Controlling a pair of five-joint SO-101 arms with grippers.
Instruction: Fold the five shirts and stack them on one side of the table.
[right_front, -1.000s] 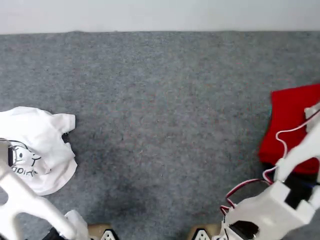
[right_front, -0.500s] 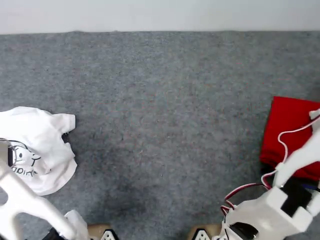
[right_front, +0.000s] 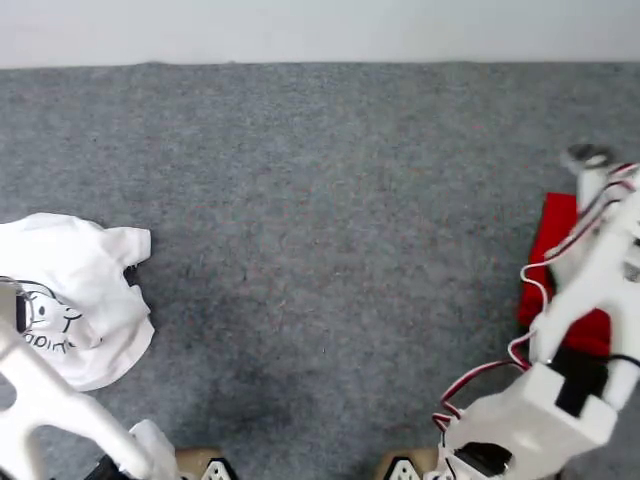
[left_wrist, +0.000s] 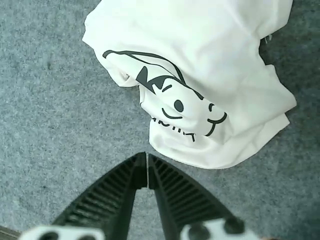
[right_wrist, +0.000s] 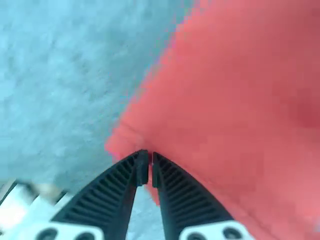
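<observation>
**Both pincers clenched**

White shirt (right_front: 75, 285) crumpled at table's (right_front: 330, 200) left edge, left gripper (left_wrist: 148, 172) empty over bare table just beside it. Red shirt (right_front: 558, 250) at right edge — right gripper (right_wrist: 147, 170) at its border, can't tell if cloth's pinched.

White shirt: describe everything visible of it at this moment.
The white shirt is soft cloth with a black cartoon print, unfolded and crumpled into a loose heap. It lies on the grey felt at the left edge of the table. The left gripper, shut, sits just beside the shirt's hem and holds none of the cloth.
</observation>
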